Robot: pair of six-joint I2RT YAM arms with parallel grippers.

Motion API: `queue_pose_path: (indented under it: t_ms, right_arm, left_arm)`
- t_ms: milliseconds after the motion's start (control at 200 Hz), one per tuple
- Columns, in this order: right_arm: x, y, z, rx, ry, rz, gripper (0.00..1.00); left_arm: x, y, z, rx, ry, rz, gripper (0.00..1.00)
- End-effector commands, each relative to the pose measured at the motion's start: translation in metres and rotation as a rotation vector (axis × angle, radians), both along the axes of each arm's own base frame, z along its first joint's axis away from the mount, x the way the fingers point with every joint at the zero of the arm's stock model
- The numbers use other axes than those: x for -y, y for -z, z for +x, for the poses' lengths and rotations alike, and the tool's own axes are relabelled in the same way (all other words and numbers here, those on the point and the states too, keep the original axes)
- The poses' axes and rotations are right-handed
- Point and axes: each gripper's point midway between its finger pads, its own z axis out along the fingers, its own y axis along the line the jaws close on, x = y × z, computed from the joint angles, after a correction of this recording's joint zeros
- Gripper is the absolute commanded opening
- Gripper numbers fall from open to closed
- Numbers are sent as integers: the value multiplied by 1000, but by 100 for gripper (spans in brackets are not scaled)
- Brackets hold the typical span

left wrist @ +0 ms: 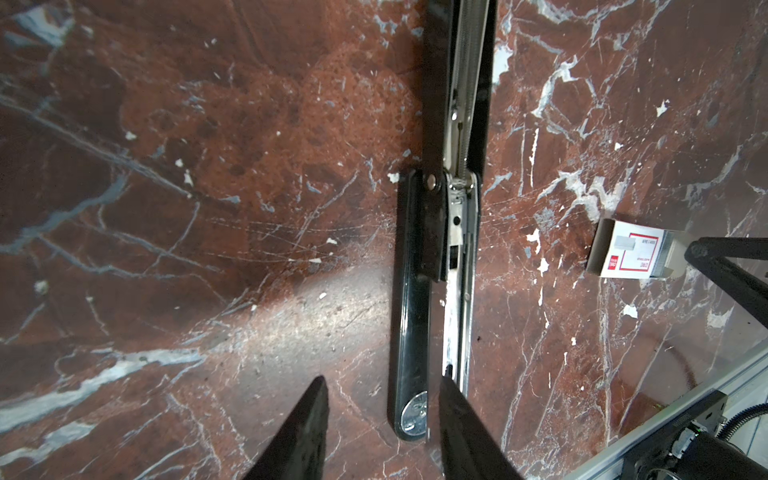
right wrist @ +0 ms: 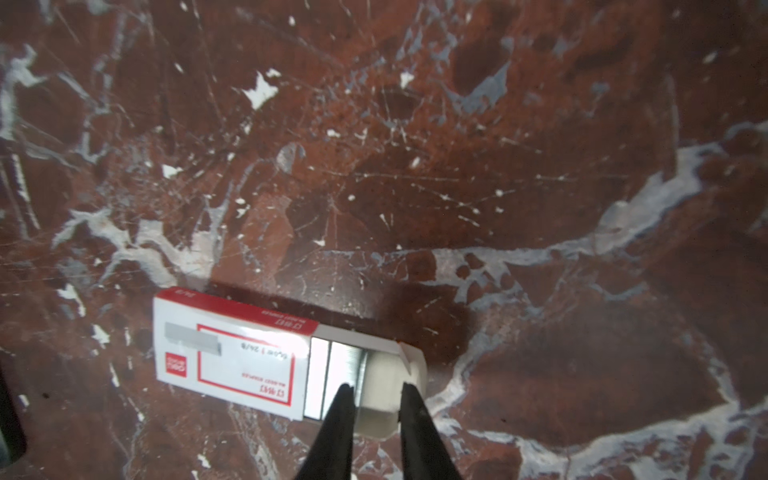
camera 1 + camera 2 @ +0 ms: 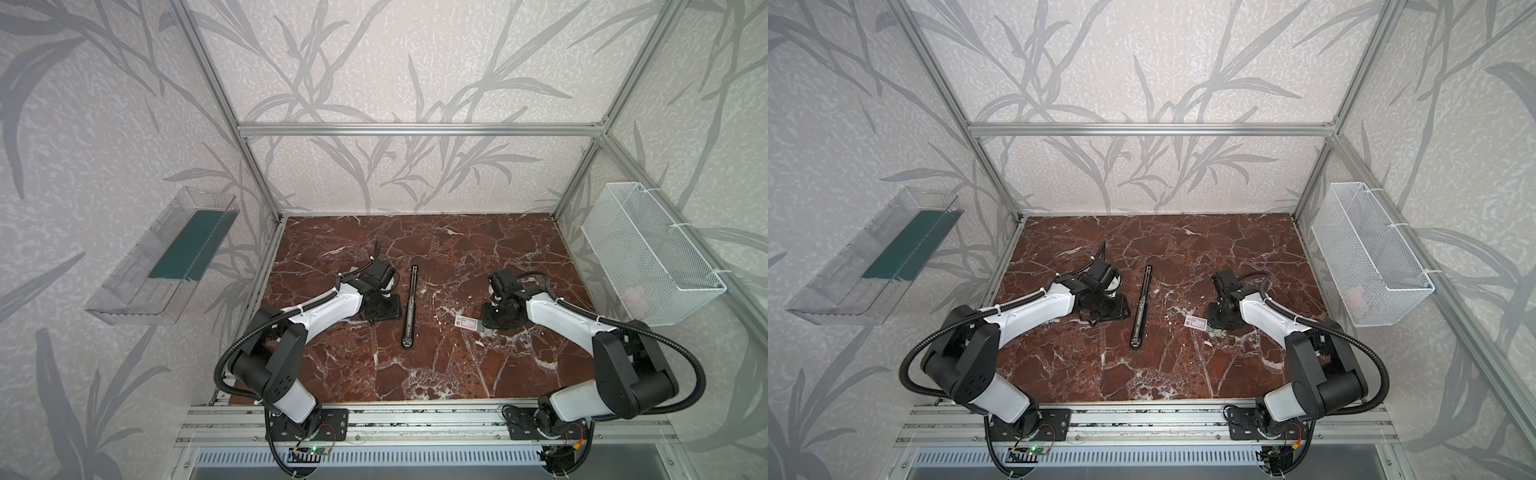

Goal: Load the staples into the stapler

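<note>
Silvery staples (image 2: 345,359), bared in box tray (image 2: 411,365), lower centre of right wrist view. Right gripper (image 2: 377,385) parted, empty: pinch one strip squarely. Left gripper (image 1: 383,377) parted astride stapler (image 1: 453,208), empty.

We list: stapler (image 1: 409,332), glossy black plastic, with bright polished metal rail (image 1: 457,232); staples (image 2: 345,361), silvery metal, fine-ribbed; staple box (image 2: 232,353), matt white cardboard, red print; tabletop (image 3: 457,365), polished red-brown marble look, scratched; basket (image 3: 648,257), white wire mesh.

Your left arm (image 3: 324,307) reaches low toward centre, wrist pitched down; left gripper (image 1: 383,380) jaws stand moderately apart. Your right arm (image 3: 552,311) mirrors it; right gripper (image 2: 377,387) points down, jaws parted narrowly.
</note>
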Motion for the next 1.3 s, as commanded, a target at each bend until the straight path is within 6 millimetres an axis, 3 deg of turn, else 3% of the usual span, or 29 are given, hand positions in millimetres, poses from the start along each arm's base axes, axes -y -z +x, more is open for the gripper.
queue_pose_path:
  t_ms: [0, 575, 1295]
  right_arm:
    - [-3, 3, -3, -14, -12, 25, 24]
    - [5, 24, -13, -91, 8, -20, 8]
    - [17, 20, -19, -99, 43, -72, 8]
  left_arm:
    - [-2, -3, 0, -1, -18, -6, 45]
    - [-4, -3, -2, -1, -22, -4, 45]
    - [-4, -4, -2, 2, -22, -9, 45]
